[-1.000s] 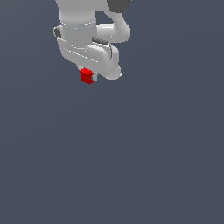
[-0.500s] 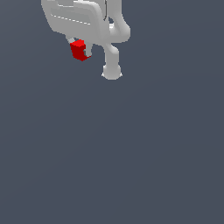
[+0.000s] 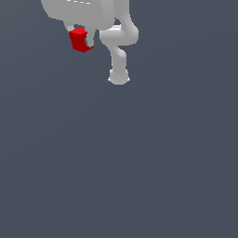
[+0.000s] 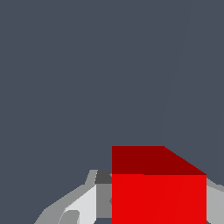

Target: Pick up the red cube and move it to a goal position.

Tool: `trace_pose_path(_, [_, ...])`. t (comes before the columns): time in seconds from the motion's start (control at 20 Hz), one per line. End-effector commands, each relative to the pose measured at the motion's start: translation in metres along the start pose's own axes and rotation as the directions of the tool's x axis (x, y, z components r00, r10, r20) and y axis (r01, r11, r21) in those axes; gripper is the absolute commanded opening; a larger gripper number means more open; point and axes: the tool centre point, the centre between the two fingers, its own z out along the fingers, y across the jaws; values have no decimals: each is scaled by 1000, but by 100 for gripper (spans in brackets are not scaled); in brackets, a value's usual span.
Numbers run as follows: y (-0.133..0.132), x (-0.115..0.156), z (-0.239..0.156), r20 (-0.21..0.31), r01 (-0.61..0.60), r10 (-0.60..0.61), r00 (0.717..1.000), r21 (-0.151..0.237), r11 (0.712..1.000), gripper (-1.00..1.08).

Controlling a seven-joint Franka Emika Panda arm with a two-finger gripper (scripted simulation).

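Note:
The red cube (image 3: 79, 40) is small and bright red, and sits between the fingers of my white gripper (image 3: 82, 41) near the top of the exterior view, left of centre. The gripper is shut on it and holds it well above the grey floor. One light grey finger (image 3: 90, 38) shows on the cube's right side. In the wrist view the red cube (image 4: 158, 192) fills the space between the grey fingers (image 4: 83, 203), with its darker face showing along its top edge. The gripper's upper body is cut off by the frame edge.
The arm's white links and its round base (image 3: 119, 76) stand just to the exterior view's right of the cube. A plain dark grey floor (image 3: 139, 162) fills the exterior view.
The gripper has risen with the red cube in it and drifted toward the exterior view's left. The arm has moved from in front of its base, which now shows.

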Motion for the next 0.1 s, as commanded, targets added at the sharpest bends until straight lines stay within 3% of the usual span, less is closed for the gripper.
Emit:
trace_pose_path(0.0, [0,0,-2,0,0,0,1000,0,1000,-100])
trace_pose_path(0.05, [0,0,-2,0,0,0,1000,0,1000,-100])
